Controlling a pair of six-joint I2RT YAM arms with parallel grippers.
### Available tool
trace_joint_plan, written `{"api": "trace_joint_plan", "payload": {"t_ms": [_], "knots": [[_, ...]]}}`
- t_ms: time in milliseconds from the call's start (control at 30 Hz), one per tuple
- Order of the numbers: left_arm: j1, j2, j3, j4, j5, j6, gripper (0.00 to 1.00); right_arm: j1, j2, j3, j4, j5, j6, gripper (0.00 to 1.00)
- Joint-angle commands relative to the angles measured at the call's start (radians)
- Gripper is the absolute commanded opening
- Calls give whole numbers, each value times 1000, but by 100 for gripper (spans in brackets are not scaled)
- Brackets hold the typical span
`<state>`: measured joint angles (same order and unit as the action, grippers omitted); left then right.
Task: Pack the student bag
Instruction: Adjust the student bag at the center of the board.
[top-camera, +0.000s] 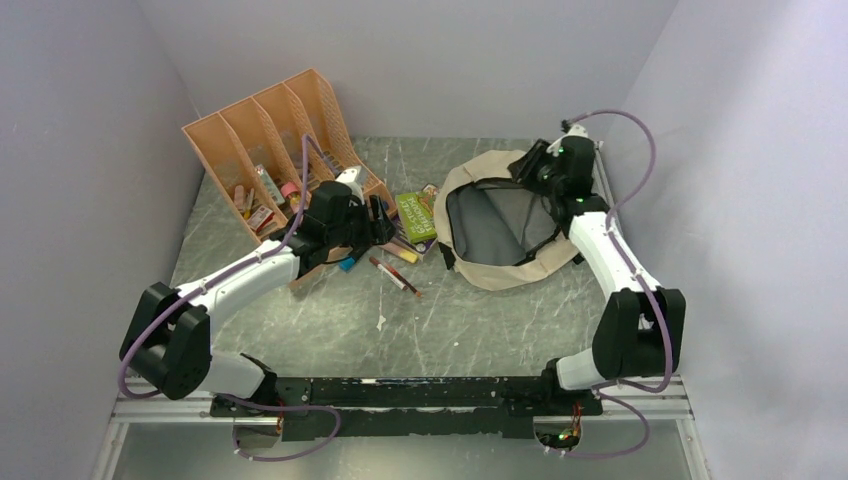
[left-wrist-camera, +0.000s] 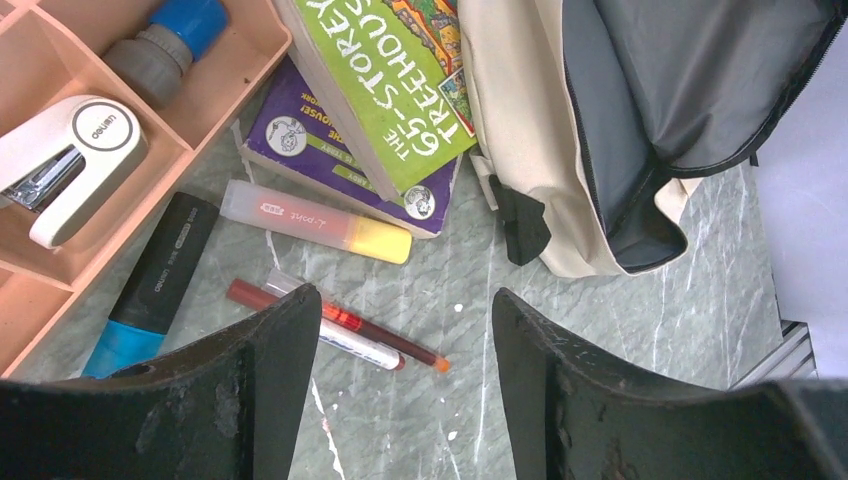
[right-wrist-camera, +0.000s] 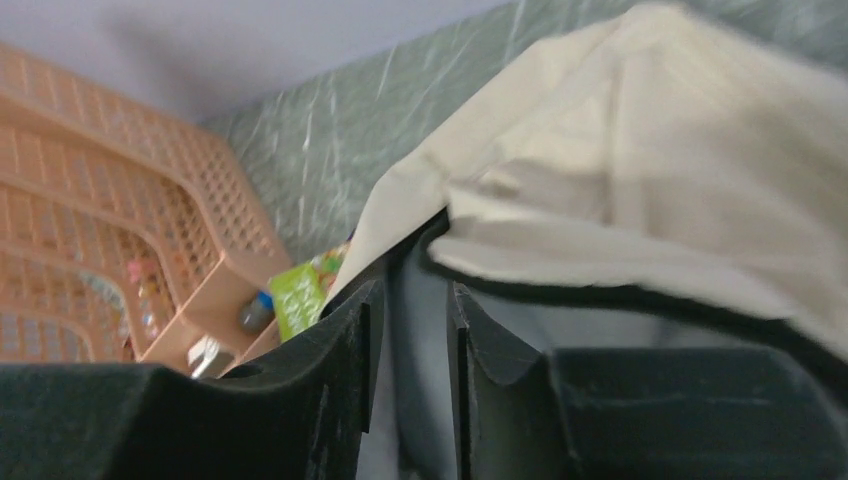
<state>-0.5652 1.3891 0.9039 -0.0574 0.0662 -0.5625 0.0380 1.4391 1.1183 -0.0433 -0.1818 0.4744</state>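
The student bag (top-camera: 497, 272), beige with dark grey lining, lies open at the right of the table. My right gripper (top-camera: 522, 165) is at its far rim. In the right wrist view it (right-wrist-camera: 415, 288) is partly open over the bag's opening, with grey lining between the fingers. My left gripper (top-camera: 385, 222) is open and empty, left of the bag. In the left wrist view it (left-wrist-camera: 405, 295) hovers over two red pens (left-wrist-camera: 385, 338), near a yellow highlighter (left-wrist-camera: 315, 222), a black and blue marker (left-wrist-camera: 150, 285) and a green book (left-wrist-camera: 385, 90) on a purple book (left-wrist-camera: 300, 140).
An orange file organizer (top-camera: 260, 120) stands at the back left, holding a white stapler (left-wrist-camera: 65, 160) and a blue-capped tube (left-wrist-camera: 165, 45). The walls close in on the left, right and back. The arm bases are at the table's near edge.
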Motion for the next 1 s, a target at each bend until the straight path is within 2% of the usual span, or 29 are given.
{"api": "trace_joint_plan", "payload": {"t_ms": [0, 167, 400, 533, 700, 800, 867, 967], "knots": [[8, -12, -15, 23, 30, -16, 67, 98, 49, -29, -21, -7, 31, 32], [9, -30, -23, 11, 26, -19, 67, 128, 200, 40, -37, 78, -6, 33], [10, -83, -50, -31, -3, -10, 67, 110, 401, 185, 23, 197, -104, 33], [12, -118, -63, -57, -23, -1, 67, 77, 486, 287, -19, 304, -156, 33], [17, -123, -59, -88, -41, 13, 68, 37, 596, 411, -157, 418, -203, 34], [22, -111, -53, -89, -39, 14, 71, 31, 587, 440, -215, 345, -237, 37], [28, -99, -48, -80, -28, 5, 73, 31, 522, 403, -198, 250, -249, 40], [32, -83, -27, -73, -20, -2, 78, 31, 411, 335, -172, 188, -222, 44]]}}
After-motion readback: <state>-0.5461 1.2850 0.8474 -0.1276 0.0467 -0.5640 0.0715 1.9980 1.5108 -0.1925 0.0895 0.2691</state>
